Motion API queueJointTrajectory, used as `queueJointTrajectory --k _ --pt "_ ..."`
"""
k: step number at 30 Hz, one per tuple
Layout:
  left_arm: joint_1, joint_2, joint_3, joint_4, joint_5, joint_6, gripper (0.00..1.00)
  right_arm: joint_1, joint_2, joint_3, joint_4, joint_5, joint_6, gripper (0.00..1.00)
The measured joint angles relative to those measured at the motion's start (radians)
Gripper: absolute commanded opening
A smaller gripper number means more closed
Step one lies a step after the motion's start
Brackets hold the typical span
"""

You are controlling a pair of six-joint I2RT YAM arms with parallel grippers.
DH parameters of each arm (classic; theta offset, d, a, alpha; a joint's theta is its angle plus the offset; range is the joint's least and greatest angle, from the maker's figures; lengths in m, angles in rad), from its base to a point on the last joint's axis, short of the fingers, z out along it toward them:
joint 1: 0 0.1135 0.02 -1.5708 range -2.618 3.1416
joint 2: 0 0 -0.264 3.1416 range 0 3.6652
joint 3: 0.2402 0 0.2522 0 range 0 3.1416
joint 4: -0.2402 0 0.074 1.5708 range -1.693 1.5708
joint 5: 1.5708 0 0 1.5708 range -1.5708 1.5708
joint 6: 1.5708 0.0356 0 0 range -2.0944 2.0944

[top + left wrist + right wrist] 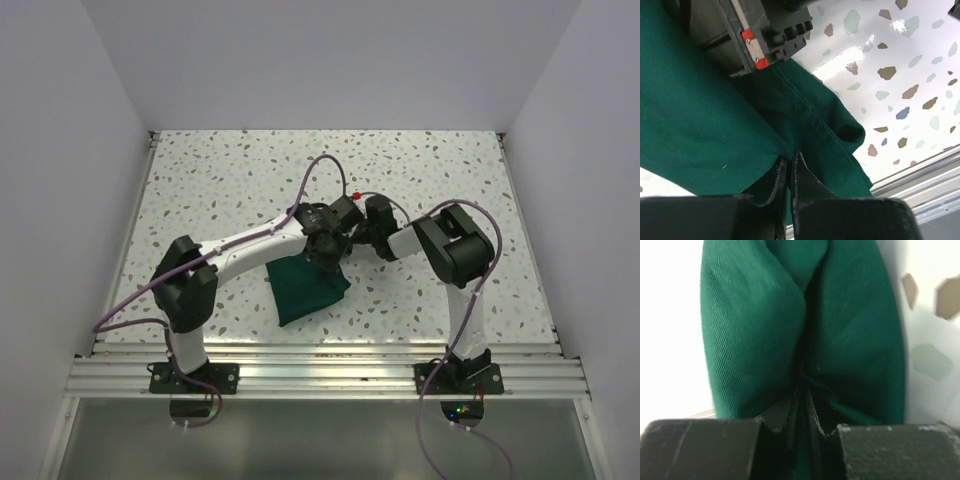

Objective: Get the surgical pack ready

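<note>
Pinching 1 green drape (305,290) on 1 speckled table (220,180): 2 sets of jaws, L & R, both clenched.

This is a robotics lab test cell rather than a home or a shop. A white tabletop flecked with grey and brown terrazzo chips (200,180) is boxed in by plain white panel walls (330,60) at nine, twelve and three o'clock (flat and matte). A silver slotted aluminium rail (320,372) runs along six o'clock. Bolted to it are two white-and-black jointed robot arms, the left arm (240,247) at seven and the right arm (465,310) at five, each trailing thin purple cables (325,157).
</note>
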Motion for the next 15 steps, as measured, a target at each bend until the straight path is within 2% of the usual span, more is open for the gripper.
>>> queueJointTrajectory --k 3,6,7,9,10,12,15 --pt "-0.003 -0.008 -0.020 0.026 0.007 -0.002 0.00 -0.031 -0.013 -0.024 0.012 -0.020 0.000 0.16" --pt "-0.005 -0.024 -0.043 0.046 0.010 -0.006 0.22 -0.086 -0.075 -0.027 -0.141 -0.018 -0.110 0.18" --pt "-0.005 -0.029 -0.050 0.051 0.013 -0.008 0.40 -0.108 -0.099 -0.026 -0.204 -0.019 -0.154 0.19" --pt "-0.005 -0.044 -0.067 0.068 0.021 -0.013 0.51 -0.149 -0.143 -0.023 -0.320 -0.019 -0.237 0.20" --pt "-0.005 -0.054 -0.075 0.072 0.022 -0.019 0.62 -0.163 -0.157 -0.018 -0.367 -0.019 -0.268 0.20" --pt "-0.005 -0.077 -0.089 0.078 0.021 -0.027 0.70 -0.187 -0.182 0.002 -0.466 -0.017 -0.348 0.20" --pt "0.002 -0.127 -0.101 0.080 0.014 -0.040 0.71 -0.185 -0.198 0.019 -0.544 -0.019 -0.424 0.20"
